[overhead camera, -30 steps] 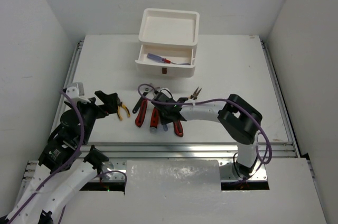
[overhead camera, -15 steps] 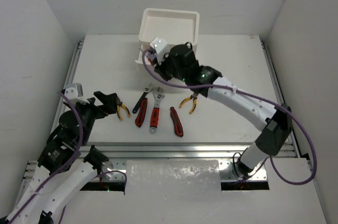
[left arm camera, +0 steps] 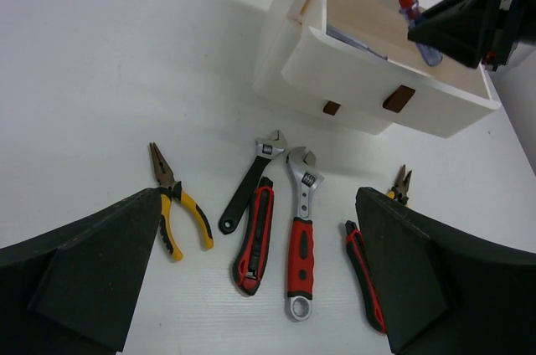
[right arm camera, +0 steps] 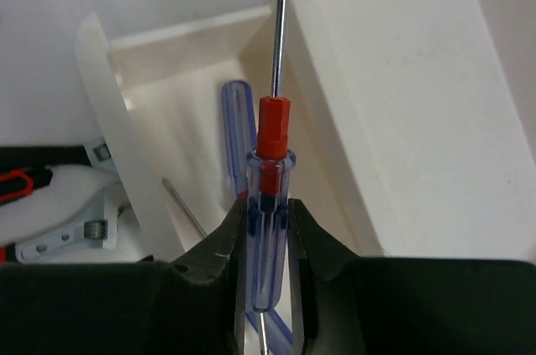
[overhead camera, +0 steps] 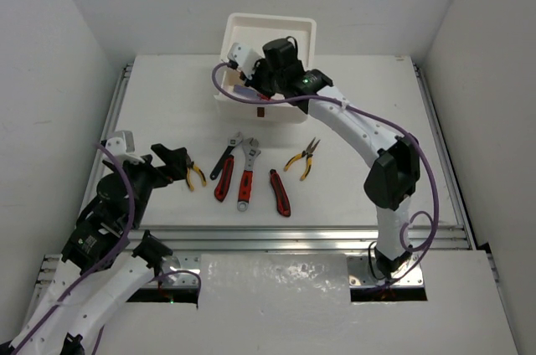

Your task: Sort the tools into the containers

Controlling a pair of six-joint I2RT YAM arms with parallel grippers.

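A blue-handled screwdriver (right arm camera: 271, 133), clamped in my right gripper (right arm camera: 266, 214), hangs over the open drawer (right arm camera: 159, 95) of the white container (left arm camera: 368, 87), where another blue screwdriver (right arm camera: 235, 116) lies. It seems clear of the drawer floor. Next I should lower and let go. My left gripper (left arm camera: 251, 267) hovers spread wide above pliers (left arm camera: 180, 208) and wrenches (left arm camera: 303, 229) on the tabletop (left arm camera: 100, 79).

Bright, even overhead light nearly bleaches the white bench (overhead camera: 360, 112); shadows are faint and soft. The left wrist view bows at its edges. In the right wrist view the screwdriver (right arm camera: 272, 125) is crisp, while the dark right gripper (right arm camera: 266, 213) along the bottom of the frame is underexposed.
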